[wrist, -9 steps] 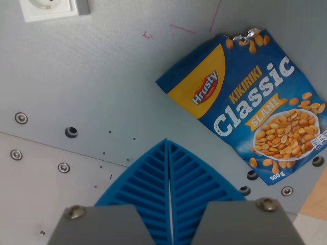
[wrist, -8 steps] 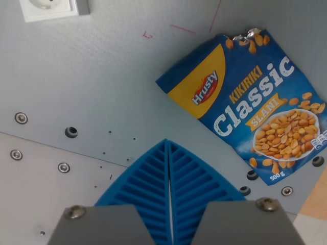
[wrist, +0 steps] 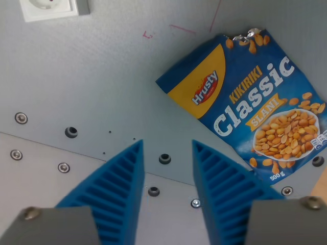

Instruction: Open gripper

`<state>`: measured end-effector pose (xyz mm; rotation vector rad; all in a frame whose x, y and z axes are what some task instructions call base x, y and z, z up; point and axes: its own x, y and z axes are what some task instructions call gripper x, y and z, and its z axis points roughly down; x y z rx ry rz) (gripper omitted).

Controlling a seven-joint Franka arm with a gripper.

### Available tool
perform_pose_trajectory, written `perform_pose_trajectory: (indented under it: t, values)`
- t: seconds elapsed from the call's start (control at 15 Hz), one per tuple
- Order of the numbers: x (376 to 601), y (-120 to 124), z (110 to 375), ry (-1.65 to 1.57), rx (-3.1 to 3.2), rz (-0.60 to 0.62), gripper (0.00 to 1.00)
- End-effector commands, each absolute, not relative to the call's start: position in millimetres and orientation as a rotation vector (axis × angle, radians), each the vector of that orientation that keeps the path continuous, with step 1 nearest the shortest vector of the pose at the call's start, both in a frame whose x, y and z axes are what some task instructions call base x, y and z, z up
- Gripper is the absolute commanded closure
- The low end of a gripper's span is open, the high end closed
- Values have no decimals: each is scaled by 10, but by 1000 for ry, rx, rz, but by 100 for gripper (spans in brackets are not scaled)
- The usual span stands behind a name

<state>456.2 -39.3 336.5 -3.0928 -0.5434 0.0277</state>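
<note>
My gripper [wrist: 167,144] fills the bottom of the wrist view. Its two blue ribbed fingers [wrist: 120,189] stand apart with a clear gap between them, and nothing is held. Through the gap I see the grey table [wrist: 102,76] with screw holes. A blue bag of Hrusty Classic peanuts [wrist: 250,104] lies flat on the table, up and toward the wrist view's right of the fingertips, apart from them.
A white wall socket [wrist: 48,9] sits at the top left. Several screws and holes [wrist: 71,132] dot the grey plate. A seam runs across the table at lower left. A beige surface [wrist: 317,204] shows at the bottom right edge.
The two blue fingers were pressed together at the centre; now they have spread apart, showing the table and screw holes between them. The bag and the scene have not shifted.
</note>
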Motion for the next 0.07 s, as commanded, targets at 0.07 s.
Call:
perform_pose_trajectory:
  t: [0.07]
  values:
    - [4560, -395, 3395, -544, -3094, 18, 0]
